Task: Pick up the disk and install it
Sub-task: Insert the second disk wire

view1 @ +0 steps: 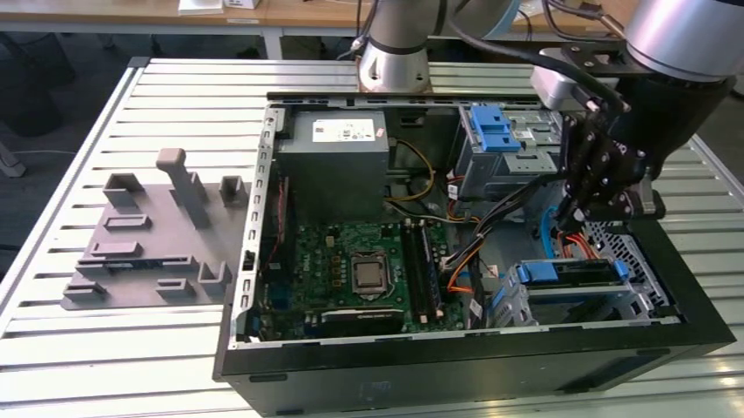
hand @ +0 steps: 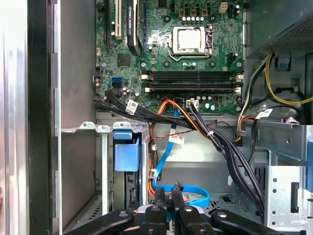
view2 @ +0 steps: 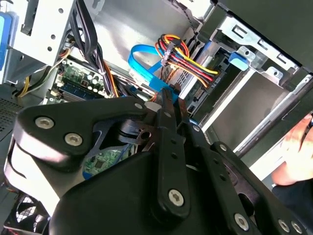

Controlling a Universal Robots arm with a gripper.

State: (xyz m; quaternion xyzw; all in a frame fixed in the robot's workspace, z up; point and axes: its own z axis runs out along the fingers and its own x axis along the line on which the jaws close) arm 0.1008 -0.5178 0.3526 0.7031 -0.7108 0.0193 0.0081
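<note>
The disk (view1: 570,272) sits in the drive cage at the front corner of the open computer case (view1: 291,348), toward the exterior view's right, with its blue carrier frame facing up. In the first wrist view its blue carrier tab (hand: 126,152) shows in the cage slot. In the second wrist view the disk's blue tab (view2: 238,59) shows beside plugged coloured wires. My gripper (view1: 572,228) hangs inside the case just above and behind the disk, not touching it. The fingers (hand: 159,196) stand close together, shut on a blue flat cable (hand: 195,191). The gripper (view2: 168,100) is holding that cable (view2: 146,73).
A second drive cage with a blue carrier (view1: 494,131) stands at the back of the case. The motherboard (view1: 361,270) and power supply (view1: 337,165) fill the case's left. Cable bundles (hand: 215,142) cross near the gripper. A grey slotted stand (view1: 152,235) lies on the table. A hand (view2: 293,147) shows outside the case.
</note>
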